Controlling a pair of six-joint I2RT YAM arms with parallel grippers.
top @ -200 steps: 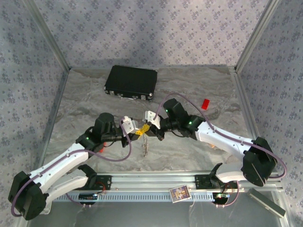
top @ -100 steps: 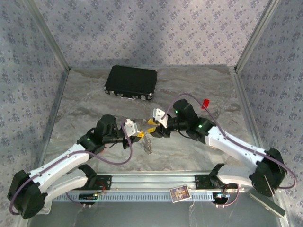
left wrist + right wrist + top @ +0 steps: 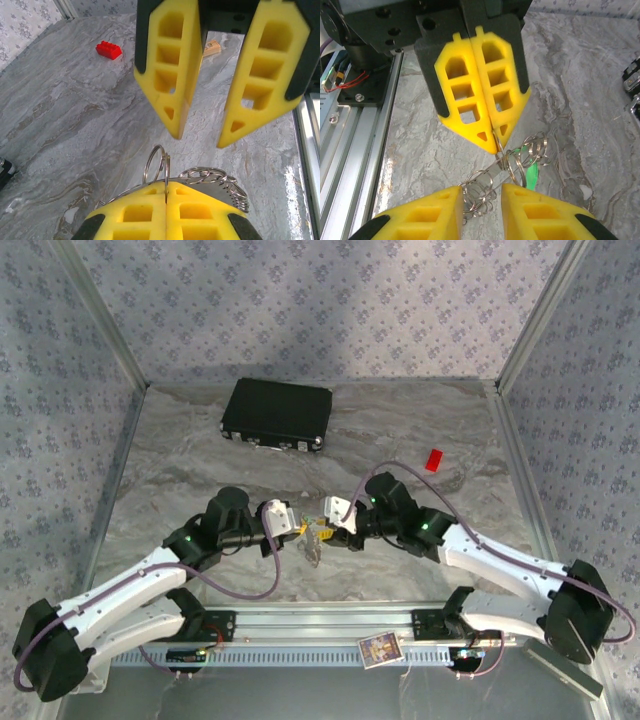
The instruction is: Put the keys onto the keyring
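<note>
Between the two arms, low over the near middle of the grey marbled worktop (image 3: 400, 420), the left jaws are pinching fully shut on the thin silver wire keyring (image 3: 158, 162), whose loop is standing up just past their yellow tips. The right jaws are facing them almost tip to tip, standing partly open and gripping nothing. From the right wrist, a tangle of small silver rings (image 3: 477, 192) is hanging in line with that gap, though I cannot tell whether it is touching either pad. Trouble is likely coming from how little is being held: the wire is sitting in the very end of the left pinch, so a sideways nudge from the right jaws could be twisting it flat or pulling it free. Closing on the tangle instead of one single key would be snagging the whole bunch, and with the tips this near, any advance is risking yellow pad striking yellow pad. Counting what is showing: one held loop, one green plastic key tag (image 3: 532, 175) dangling beneath the rings, one red rectangular block (image 3: 433, 459) lying well apart to the right, and one black case (image 3: 277, 413) at the far side. The small rings and any other keys are overlapping too much to be counted.
</note>
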